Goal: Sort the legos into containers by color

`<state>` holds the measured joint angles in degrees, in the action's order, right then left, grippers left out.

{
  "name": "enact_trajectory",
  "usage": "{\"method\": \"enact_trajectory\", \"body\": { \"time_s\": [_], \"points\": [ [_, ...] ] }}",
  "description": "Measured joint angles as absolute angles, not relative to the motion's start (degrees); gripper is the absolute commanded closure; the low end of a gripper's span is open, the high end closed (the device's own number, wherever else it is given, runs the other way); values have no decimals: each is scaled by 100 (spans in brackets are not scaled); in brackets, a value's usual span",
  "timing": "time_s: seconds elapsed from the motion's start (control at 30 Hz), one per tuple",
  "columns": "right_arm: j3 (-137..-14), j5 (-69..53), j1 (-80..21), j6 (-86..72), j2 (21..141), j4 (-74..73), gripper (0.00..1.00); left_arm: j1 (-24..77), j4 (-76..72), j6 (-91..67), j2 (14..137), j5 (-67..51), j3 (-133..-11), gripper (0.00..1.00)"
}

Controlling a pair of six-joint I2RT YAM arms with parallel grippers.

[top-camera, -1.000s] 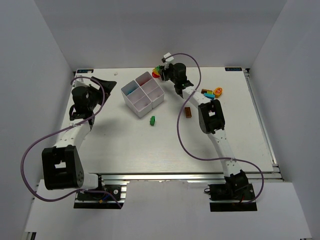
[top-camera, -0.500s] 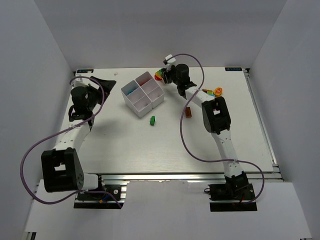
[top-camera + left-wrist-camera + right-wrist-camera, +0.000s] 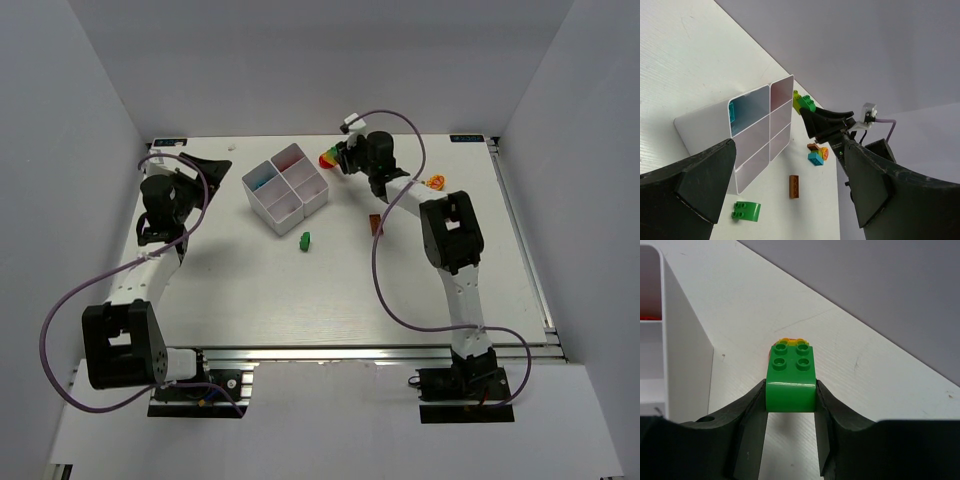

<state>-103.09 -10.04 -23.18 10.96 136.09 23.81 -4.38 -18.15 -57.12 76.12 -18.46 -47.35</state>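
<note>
My right gripper [image 3: 790, 400] is shut on a green brick [image 3: 790, 380] with yellow and red pieces stuck behind it. It holds the brick just right of the white six-compartment tray [image 3: 687, 365]. In the top view this gripper [image 3: 337, 159] and its coloured cluster [image 3: 327, 158] are at the tray's [image 3: 268, 217] far right corner. A blue brick [image 3: 733, 111] lies in one compartment and something red [image 3: 649, 317] in another. My left gripper [image 3: 208, 165] is open and empty, left of the tray [image 3: 700, 130].
A loose green brick [image 3: 304, 240] lies on the table in front of the tray and shows in the left wrist view [image 3: 746, 210]. A brown brick [image 3: 376, 224] and an orange-blue-brown cluster [image 3: 435, 183] lie to the right.
My right gripper has swung to the right and a little nearer with the green brick cluster in it. The left arm has barely moved.
</note>
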Motion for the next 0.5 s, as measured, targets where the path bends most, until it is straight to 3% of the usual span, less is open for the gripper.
{"method": "enact_trajectory", "body": {
  "time_s": [0.5],
  "points": [
    [-8023,-1260,-2137,1074,11740,2665,100,-438,-1944,-5815,7168,-1870,-4451,2]
  ]
}}
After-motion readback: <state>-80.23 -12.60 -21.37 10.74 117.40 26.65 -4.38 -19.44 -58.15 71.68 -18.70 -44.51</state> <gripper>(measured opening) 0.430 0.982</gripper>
